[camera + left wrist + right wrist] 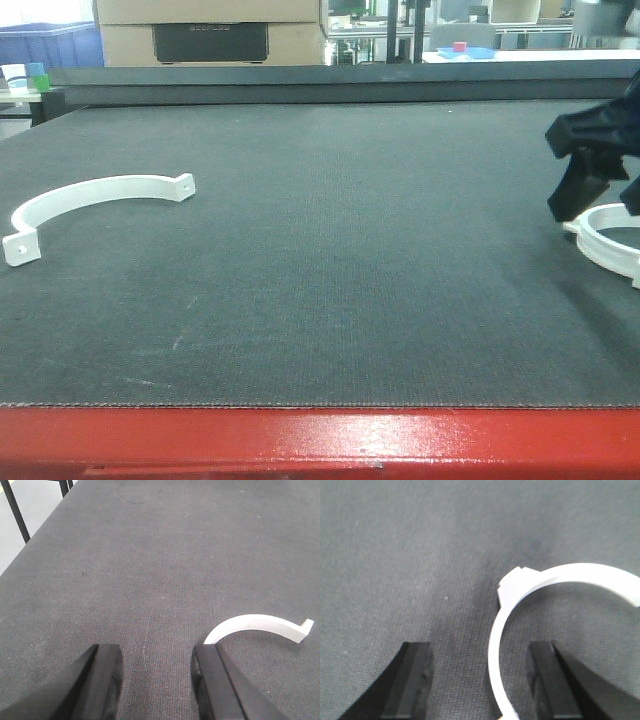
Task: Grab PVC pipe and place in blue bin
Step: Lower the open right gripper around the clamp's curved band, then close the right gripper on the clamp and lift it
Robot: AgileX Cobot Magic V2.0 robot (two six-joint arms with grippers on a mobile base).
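One pipe (520, 587) lies flat on the tabletop (330, 280) at the right, its curve between the spread fingers of the right hand (481, 675), ungripped. A second pipe (95, 192) lies far left, near the left hand (155, 675), also apart. Grasp, carry and drop all remain

Bright, even light, soft shadows; right wrist view slightly blurred.

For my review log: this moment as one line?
phase: pre-grasp | right gripper: open, fingers astride right PVC piece | left gripper: open, empty, left PVC piece ahead | both pieces on mat
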